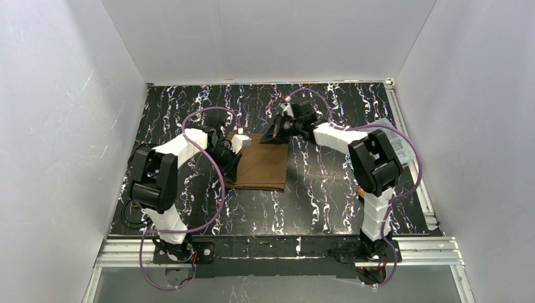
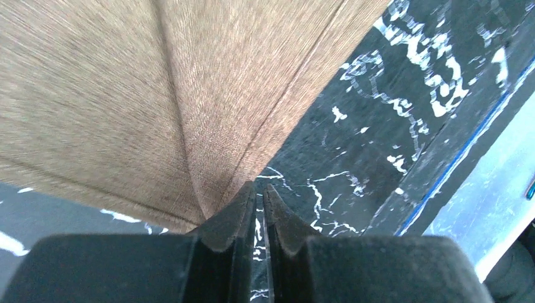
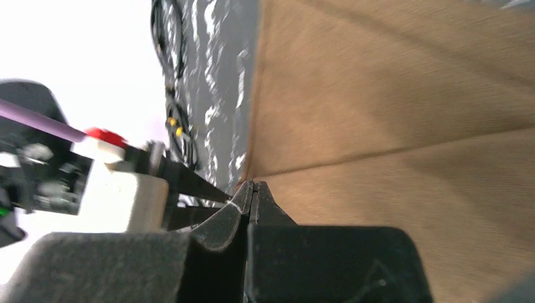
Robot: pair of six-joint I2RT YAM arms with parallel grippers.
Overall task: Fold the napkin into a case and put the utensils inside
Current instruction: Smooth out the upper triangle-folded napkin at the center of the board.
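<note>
napkin (image 1: 262,167): brown, partly folded, lying on the middle of the table (image 1: 328,189); near edge and both far corners flat.
left pincer (image 2: 259,189): at the napkin's near left corner; jaws narrow, only a thin slit between them. Cloth lies flat beside the fingertips (image 2: 243,202), so the corner reads as not pinched.
right pincer (image 3: 252,186): over the far part of the napkin, away from its right corner; jaws pressed together, with the cloth flat and not gripped.
top view: left pincer (image 1: 235,144) is at the napkin's near left corner and right pincer (image 1: 276,134) is near the middle of the far edge, well apart.
napkin surface: fold lines visible in both wrist views; nothing lying on it.
</note>
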